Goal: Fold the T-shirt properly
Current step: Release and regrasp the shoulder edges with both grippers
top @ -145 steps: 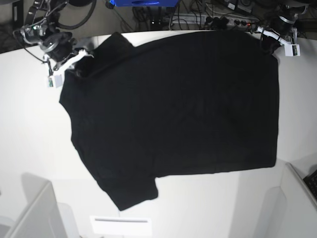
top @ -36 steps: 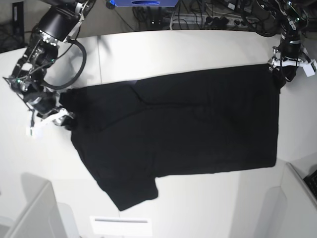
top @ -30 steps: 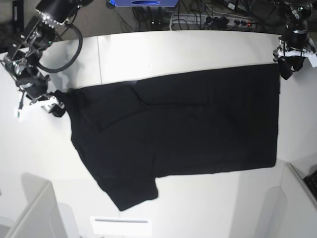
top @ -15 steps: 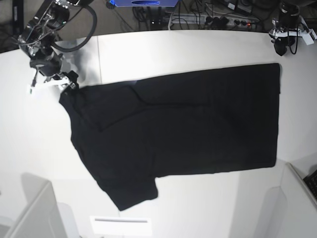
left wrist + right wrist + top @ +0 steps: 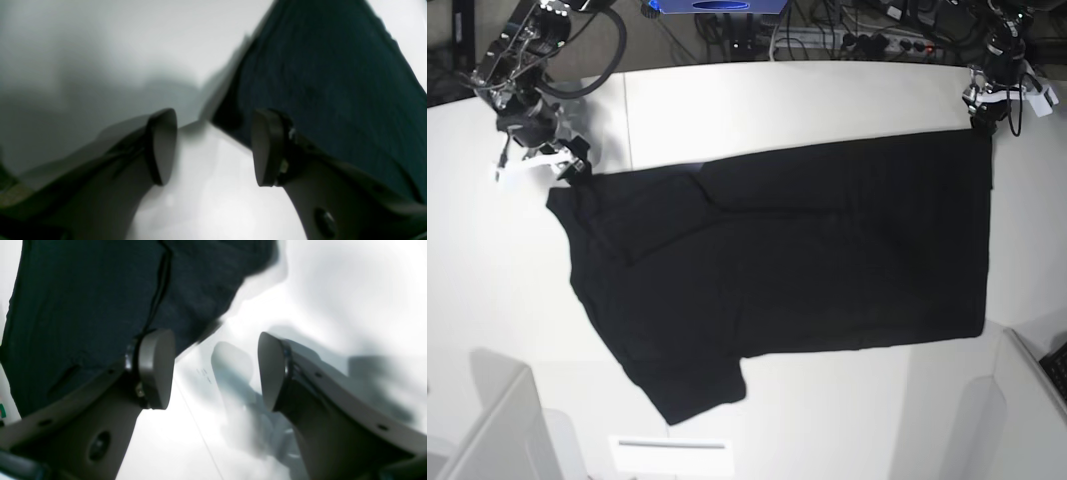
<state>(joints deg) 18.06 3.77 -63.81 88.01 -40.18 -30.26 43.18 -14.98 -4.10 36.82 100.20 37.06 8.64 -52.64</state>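
The black T-shirt (image 5: 797, 260) lies flat on the white table (image 5: 807, 100), plain side up, its far edge folded over toward the middle, one sleeve (image 5: 692, 385) pointing to the near edge. My right gripper (image 5: 567, 168) hovers at the shirt's far left corner, open and empty; in the right wrist view (image 5: 213, 370) the cloth (image 5: 83, 306) lies behind its left finger (image 5: 155, 368). My left gripper (image 5: 983, 112) is at the far right corner, open and empty; in the left wrist view (image 5: 213, 146) the cloth corner (image 5: 333, 83) lies just beyond the fingertips (image 5: 265, 146).
Cables and a power strip (image 5: 887, 40) run behind the table's far edge, beside a blue object (image 5: 717, 5). Grey partitions stand at the near left (image 5: 487, 430) and near right (image 5: 1027, 400). A white label (image 5: 670, 455) lies at the near edge.
The shirt's far edge has been folded over toward the middle and both grippers have let go. In the last half second the left gripper dropped back to the right corner; the right also moved and came down.
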